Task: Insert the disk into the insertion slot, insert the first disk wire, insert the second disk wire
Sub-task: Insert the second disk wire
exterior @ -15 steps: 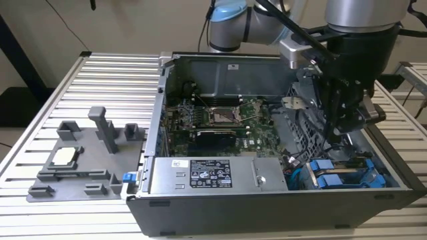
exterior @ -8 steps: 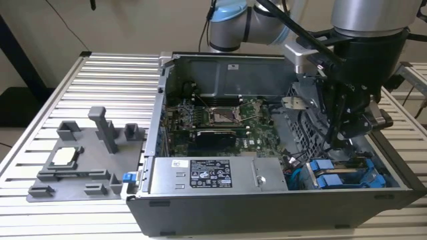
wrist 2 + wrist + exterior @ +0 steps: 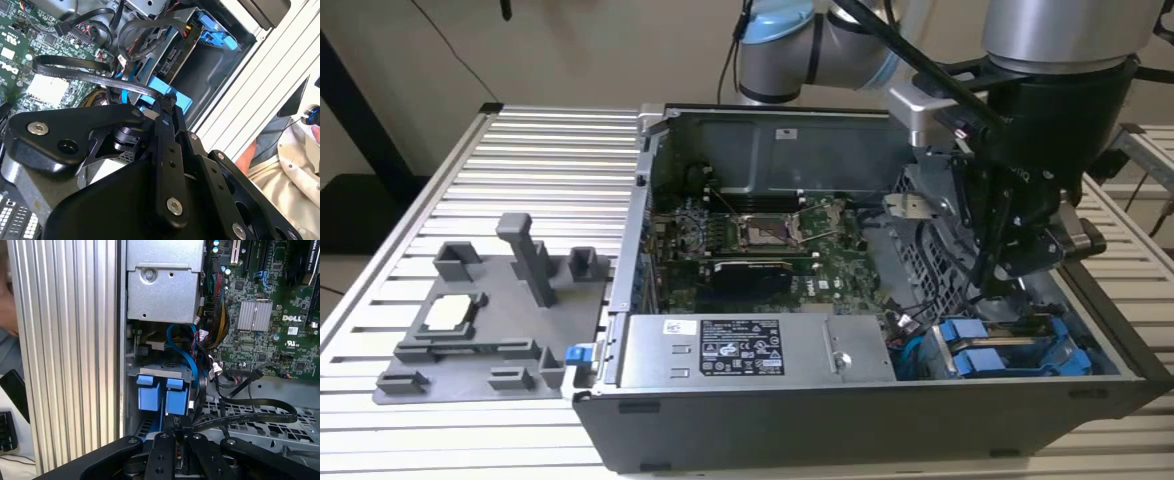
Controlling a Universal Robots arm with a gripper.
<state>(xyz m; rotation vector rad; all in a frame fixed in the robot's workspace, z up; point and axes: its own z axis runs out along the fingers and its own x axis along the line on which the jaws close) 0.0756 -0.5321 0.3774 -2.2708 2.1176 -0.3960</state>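
An open grey sheet-metal computer case [image 3: 881, 420] lies on a ribbed aluminium counter [image 3: 520, 180], its green circuit board [image 3: 761, 240] facing up. A matt black robot arm with a silver cylindrical joint [image 3: 1041, 130] reaches down into the corner of the case at the exterior view's right.

There, the grey sheet-metal drive cage [image 3: 1067, 355] holds two bright blue plastic carrier fronts [image 3: 994, 352] side by side, each with a squared tab. In the first wrist view the same pair of blue fronts [image 3: 161, 392] sits in the narrow rectangular bay of the cage [image 3: 131, 372], so the silver-grey disk is seated in its slot; which of the two fronts is the task's disk cannot be told.

The black jointed claw [image 3: 176, 432] hangs just beside the blue fronts in the first wrist view. Its fingers appear drawn close together on a flat black ribbon-like cable [image 3: 250, 416], which loops out over the perforated metal panel beside the cage. In the second wrist view the claw [image 3: 167, 102] meets the same glossy flat cable [image 3: 90, 75] just above a blue carrier [image 3: 172, 92]. A thin blue cable [image 3: 182, 347] curves nearby.

A grey plastic fixture tray with upright blocks [image 3: 487, 320] rests on the counter at the exterior view's left.
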